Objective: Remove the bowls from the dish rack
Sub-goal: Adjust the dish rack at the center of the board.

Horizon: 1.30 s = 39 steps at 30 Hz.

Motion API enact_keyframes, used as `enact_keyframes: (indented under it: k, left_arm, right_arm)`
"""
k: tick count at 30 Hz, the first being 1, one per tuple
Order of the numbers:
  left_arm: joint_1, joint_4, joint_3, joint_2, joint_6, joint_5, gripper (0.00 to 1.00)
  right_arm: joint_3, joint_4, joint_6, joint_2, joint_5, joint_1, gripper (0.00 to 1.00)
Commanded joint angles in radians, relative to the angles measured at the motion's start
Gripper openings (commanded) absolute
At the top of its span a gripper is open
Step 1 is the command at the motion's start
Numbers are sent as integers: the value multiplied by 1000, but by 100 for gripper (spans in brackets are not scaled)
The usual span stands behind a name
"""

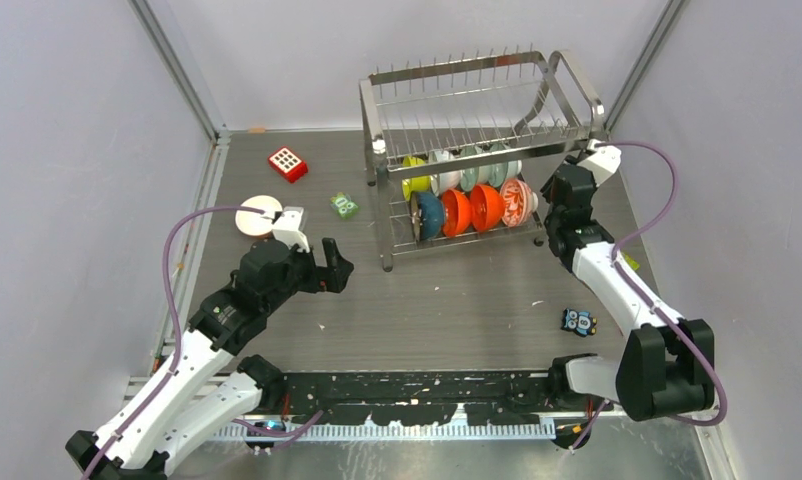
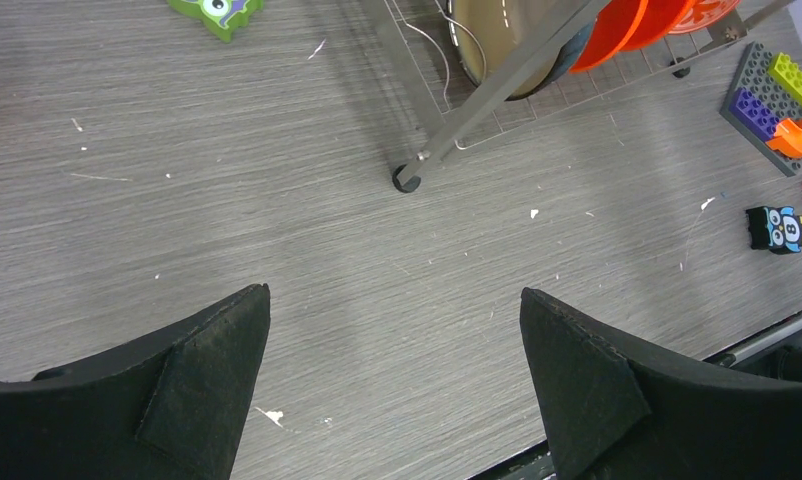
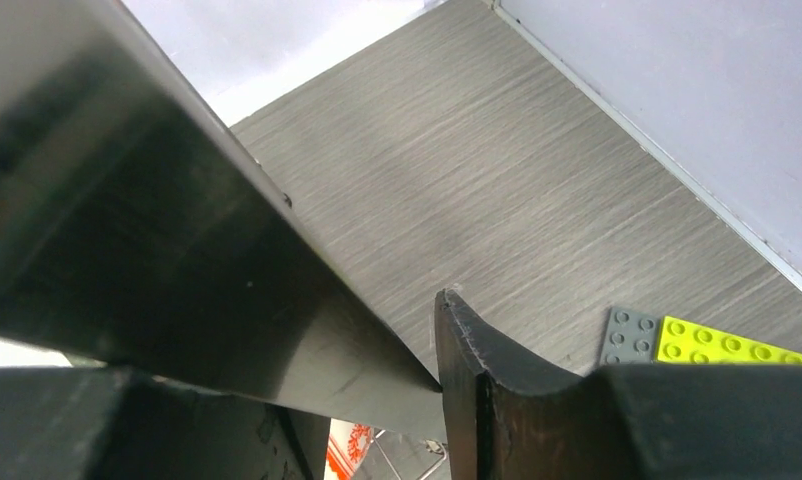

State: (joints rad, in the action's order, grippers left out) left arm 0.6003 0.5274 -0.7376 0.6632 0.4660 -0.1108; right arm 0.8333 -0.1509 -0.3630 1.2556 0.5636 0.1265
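Note:
The steel dish rack stands at the back centre. Its lower tier holds several bowls on edge: lime-yellow, white, pale teal, dark blue, orange and red-and-white patterned. One cream-white bowl lies on the table at the left. My left gripper is open and empty over bare table, left of the rack's front foot. My right gripper is at the rack's right end, and a steel frame bar runs between its fingers, touching the right one.
A red block with white dots and a green toy lie left of the rack. An owl brick lies at the front right. A grey plate with coloured bricks lies right of the rack. Walls close in on three sides.

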Motion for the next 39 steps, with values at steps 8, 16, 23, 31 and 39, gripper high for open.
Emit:
enact_keyframes:
  k: [8,16,23,31,39]
  left_arm:
    - [2,-37,-3,-13,-1,3,96]
    - [3,-37,-2,-20,-1,-9,96]
    - [2,-43,2,-27,-1,-16,96]
    - [1,-58,11,-38,-1,-22,96]
    - [2,-58,16,-49,-6,-34,96]
  right_arm:
    - [-8,205,-178,-160,138,175,21]
    - [-20,337,-335,-191,206,303,22]
    - [-24,455,-489,-210,250,373,23]
    - [-39,519,-615,-221,270,466,24]
    - [-14,544,-653,-207,284,533,28]
